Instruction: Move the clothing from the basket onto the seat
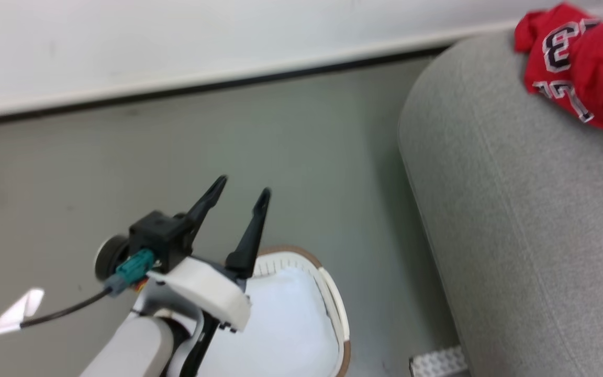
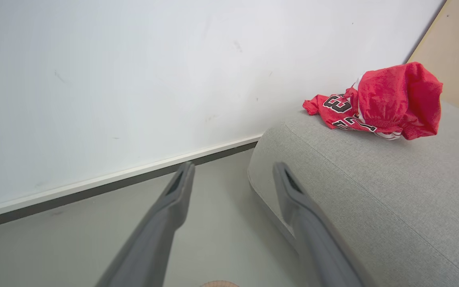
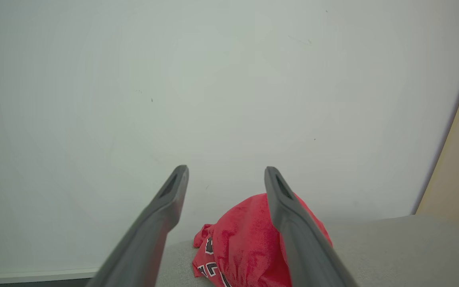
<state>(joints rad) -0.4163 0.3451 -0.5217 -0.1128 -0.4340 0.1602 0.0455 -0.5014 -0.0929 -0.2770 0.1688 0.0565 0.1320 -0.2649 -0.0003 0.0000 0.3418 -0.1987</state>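
You have two tools. The left tool hangs nearest you with its fingers spread apart and nothing between them, above the one basket on the floor. That arm hides the basket's near side and the bottom of the head view cuts it off; its inside is a white blur you cannot read. Beside it is the rounded end of the one seat. The right tool also stands apart, empty, over the seat. The clothing lies in one heap at the seat's far corner by the wall: two red pieces, a lettered jersey under a plain one. The head view crops the heap.
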